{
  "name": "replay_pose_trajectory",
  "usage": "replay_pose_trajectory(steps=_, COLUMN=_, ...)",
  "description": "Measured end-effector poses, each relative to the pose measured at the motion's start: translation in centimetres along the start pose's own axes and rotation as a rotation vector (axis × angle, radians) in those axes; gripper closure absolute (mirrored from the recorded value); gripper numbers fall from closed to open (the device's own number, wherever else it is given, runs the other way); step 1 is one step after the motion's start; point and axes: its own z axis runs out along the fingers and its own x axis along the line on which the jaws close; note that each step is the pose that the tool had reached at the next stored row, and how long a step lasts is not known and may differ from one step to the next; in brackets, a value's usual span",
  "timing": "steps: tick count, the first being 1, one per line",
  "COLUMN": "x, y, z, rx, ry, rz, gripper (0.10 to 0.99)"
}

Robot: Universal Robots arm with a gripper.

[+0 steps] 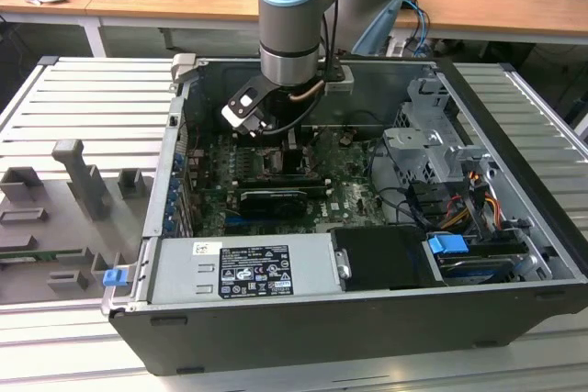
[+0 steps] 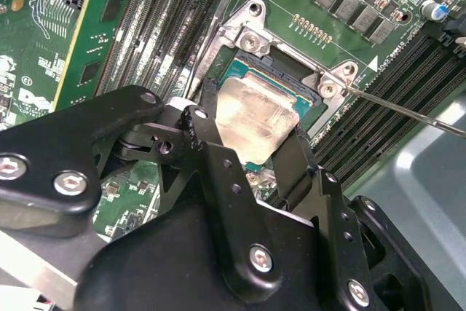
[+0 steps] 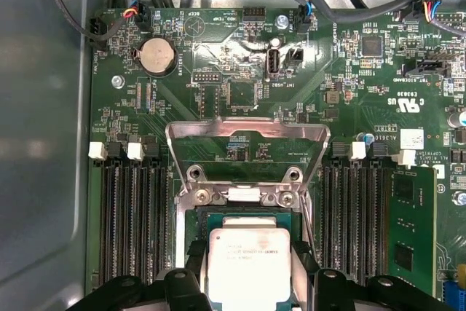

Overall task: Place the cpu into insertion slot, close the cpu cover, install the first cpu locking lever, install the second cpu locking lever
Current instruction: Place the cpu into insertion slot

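One black gripper (image 2: 254,113) pinches the pale silvery square cpu (image 2: 255,118) at the dark grey-rimmed insertion slot (image 2: 287,71); any skew might bend contacts.

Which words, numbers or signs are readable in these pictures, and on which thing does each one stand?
On the power supply label: print too small to read.
On the cpu: faint print, too blurred to read.
On the board: white lettering beside parts, too small to trust.
On the board's white sticker: unreadable.

Raised cpu cover (image 3: 247,127) blocks one insertion slot (image 3: 244,196) side.
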Motion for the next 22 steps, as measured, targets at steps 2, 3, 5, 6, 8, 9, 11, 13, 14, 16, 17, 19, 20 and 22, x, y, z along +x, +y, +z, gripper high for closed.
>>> replay_pose_trajectory(steps=2, x=0.0, y=0.0, z=0.02, rx=0.0, ry=0.0, rz=0.0, gripper=0.545)
replay_pose_trajectory(steps=3, x=0.0, y=0.0, z=0.04, rx=0.0, ry=0.0001, rz=0.0, gripper=0.545)
replay_pose_trajectory(steps=5, x=0.0, y=0.0, z=0.08, rx=0.0, ry=0.0001, rz=0.0, gripper=0.537)
replay_pose_trajectory(steps=6, x=0.0, y=0.0, z=0.09, rx=0.0, ry=0.0, rz=0.0, gripper=0.475)
replay_pose_trajectory(steps=8, x=0.0, y=-0.01, z=0.17, rx=0.0, ry=-0.0001, rz=0.0, gripper=0.475)
replay_pose_trajectory(steps=9, x=0.0, y=-0.01, z=0.23, rx=0.0, ry=-0.0014, rz=0.0, gripper=0.475)
replay_pose_trajectory(steps=11, x=-0.01, y=-0.02, z=0.28, rx=0.0, ry=-0.0031, rz=0.0, gripper=0.475)
replay_pose_trajectory(steps=13, x=-0.01, y=-0.02, z=0.29, rx=0.0, ry=-0.0031, rz=0.0, gripper=0.486)
replay_pose_trajectory(steps=14, x=0.0, y=-0.02, z=0.3, rx=0.0, ry=-0.0029, rz=0.0, gripper=0.549)
replay_pose_trajectory(steps=16, x=0.0, y=-0.03, z=0.3, rx=-0.001, ry=-0.0023, rz=0.0, gripper=0.549)
replay_pose_trajectory(steps=17, x=0.0, y=-0.08, z=0.3, rx=-0.001, ry=-0.002, rz=0.0, gripper=0.549)
replay_pose_trajectory(steps=19, x=0.0, y=-0.13, z=0.25, rx=-0.001, ry=-0.0017, rz=0.0, gripper=0.549)
replay_pose_trajectory(steps=20, x=0.0, y=-0.12, z=0.12, rx=-0.001, ry=-0.002, rz=0.0, gripper=0.549)
replay_pose_trajectory(steps=22, x=0.01, y=-0.12, z=0.11, rx=-0.001, ry=-0.002, rz=0.0, gripper=0.549)
